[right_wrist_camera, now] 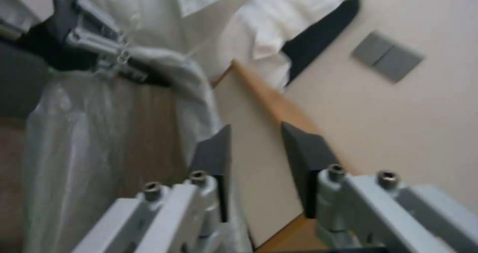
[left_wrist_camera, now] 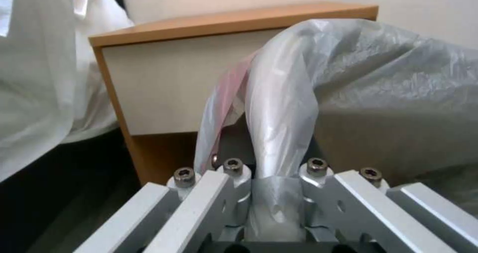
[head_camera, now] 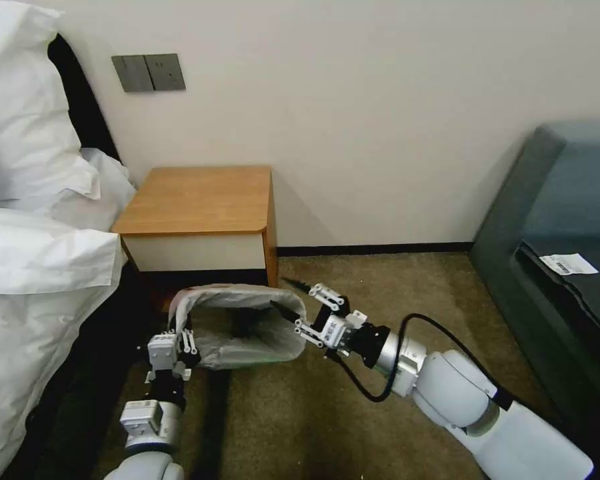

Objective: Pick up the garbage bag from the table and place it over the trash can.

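Observation:
The garbage bag (head_camera: 247, 347) is stretched open low over the carpet, right in front of the table (head_camera: 200, 197). Its mouth faces up and the inside looks dark. My left gripper (head_camera: 179, 333) is shut on the bag's left rim. In the left wrist view, plastic with a pink band (left_wrist_camera: 279, 107) bunches between its fingers, with the table (left_wrist_camera: 164, 81) behind. My right gripper (head_camera: 280, 293) is open at the bag's right rim, and its dark pads (right_wrist_camera: 214, 152) stand apart beside the plastic (right_wrist_camera: 74, 133). The trash can is hidden; I cannot tell whether it sits under the bag.
A bed with white bedding (head_camera: 33, 267) fills the left side, close to my left arm. A dark sofa (head_camera: 567, 220) with a paper slip (head_camera: 570, 265) stands at the right. Bare carpet (head_camera: 393, 287) lies between the table and the sofa. Wall switches (head_camera: 148, 72) sit above.

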Motion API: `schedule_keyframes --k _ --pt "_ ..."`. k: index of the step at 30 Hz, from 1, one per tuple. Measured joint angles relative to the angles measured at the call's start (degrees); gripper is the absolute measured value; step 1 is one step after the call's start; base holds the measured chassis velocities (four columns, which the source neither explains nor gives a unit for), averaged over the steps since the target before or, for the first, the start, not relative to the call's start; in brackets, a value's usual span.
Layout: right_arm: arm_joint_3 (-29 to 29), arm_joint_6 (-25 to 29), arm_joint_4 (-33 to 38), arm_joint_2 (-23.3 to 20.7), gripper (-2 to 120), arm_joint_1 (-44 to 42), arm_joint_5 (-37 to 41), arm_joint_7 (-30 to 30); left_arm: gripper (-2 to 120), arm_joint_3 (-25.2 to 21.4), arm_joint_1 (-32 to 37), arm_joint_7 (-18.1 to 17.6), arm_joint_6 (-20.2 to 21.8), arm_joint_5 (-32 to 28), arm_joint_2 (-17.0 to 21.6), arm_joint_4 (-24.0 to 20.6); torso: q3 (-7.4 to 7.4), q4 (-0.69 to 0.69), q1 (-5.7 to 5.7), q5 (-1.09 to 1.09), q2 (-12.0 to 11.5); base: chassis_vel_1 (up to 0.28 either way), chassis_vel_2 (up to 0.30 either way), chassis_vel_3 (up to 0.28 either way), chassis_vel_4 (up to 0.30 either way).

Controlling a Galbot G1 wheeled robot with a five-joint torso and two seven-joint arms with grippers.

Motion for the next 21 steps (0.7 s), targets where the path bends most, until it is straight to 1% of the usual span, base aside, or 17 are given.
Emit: schedule_keyframes --k 1,2,6,7,8,10,11,14,15,18,19,21 --pt "-1.55 -2.10 -0.32 -0.20 20 1.06 1.25 -0.39 7 0.05 0.18 0.00 -0.04 0.68 -0.15 0.05 0.00 0.00 0.01 0.00 0.00 0.000 0.000 0.000 0.000" --pt "-1.55 -2.10 -0.32 -0.20 20 1.06 1.25 -0.39 7 0.05 0.18 0.00 -0.04 0.68 -0.15 0.05 0.00 0.00 0.01 0.00 0.00 0.000 0.000 0.000 0.000" --pt "-6.69 -9.81 -0.85 -0.24 2 3.99 6.66 -0.48 7 0.09 0.38 -0.11 -0.04 2.54 -0.48 0.20 0.00 -0.01 0.00 0.00 0.00 0.000 0.000 0.000 0.000" --pt "-6.69 -9.81 -0.85 -0.24 2 3.99 6.66 -0.48 7 0.09 0.38 -0.11 -0.04 2.54 -0.48 0.20 0.00 -0.01 0.00 0.00 0.00 0.000 0.000 0.000 0.000" --pt "-8.04 -11.15 -1.29 0.01 0 5.01 7.87 -0.46 7 0.18 0.36 -0.13 -0.02 2.68 -0.61 0.20 0.00 -0.01 0.00 0.00 0.00 0.000 0.000 0.000 0.000" --pt "-10.72 -12.85 -2.71 0.69 0 7.58 9.79 -0.43 7 0.47 0.33 -0.14 0.06 3.20 -0.85 0.20 0.00 -0.01 0.00 -0.01 0.00 0.000 0.000 0.000 0.000" --pt "-10.72 -12.85 -2.71 0.69 0 7.58 9.79 -0.43 7 0.47 0.33 -0.14 0.06 3.20 -0.85 0.20 0.00 -0.01 0.00 -0.01 0.00 0.000 0.000 0.000 0.000" --pt "-15.45 -14.18 -6.11 2.42 0 12.64 11.22 -0.14 7 0.80 0.34 -0.16 0.07 4.49 -0.93 0.34 0.00 0.00 0.00 -0.01 0.00 0.000 0.000 0.000 0.000" --pt "-15.45 -14.18 -6.11 2.42 0 12.64 11.22 -0.14 7 0.80 0.34 -0.16 0.07 4.49 -0.93 0.34 0.00 0.00 0.00 -0.01 0.00 0.000 0.000 0.000 0.000" --pt "-19.18 -14.53 -9.97 4.86 0 16.47 11.13 -0.44 7 1.46 0.68 -0.18 -0.22 5.26 -0.94 0.43 0.00 0.00 0.01 -0.01 0.00 0.000 0.000 0.000 0.000" --pt "-19.18 -14.53 -9.97 4.86 0 16.47 11.13 -0.44 7 1.46 0.68 -0.18 -0.22 5.26 -0.94 0.43 0.00 0.00 0.01 -0.01 0.00 0.000 0.000 0.000 0.000" --pt "-21.22 -14.51 -12.89 6.83 0 18.28 10.88 -0.81 7 2.05 1.01 -0.18 -0.42 5.95 -0.96 0.20 0.00 -0.01 0.00 -0.01 0.00 0.000 0.000 0.000 0.000"
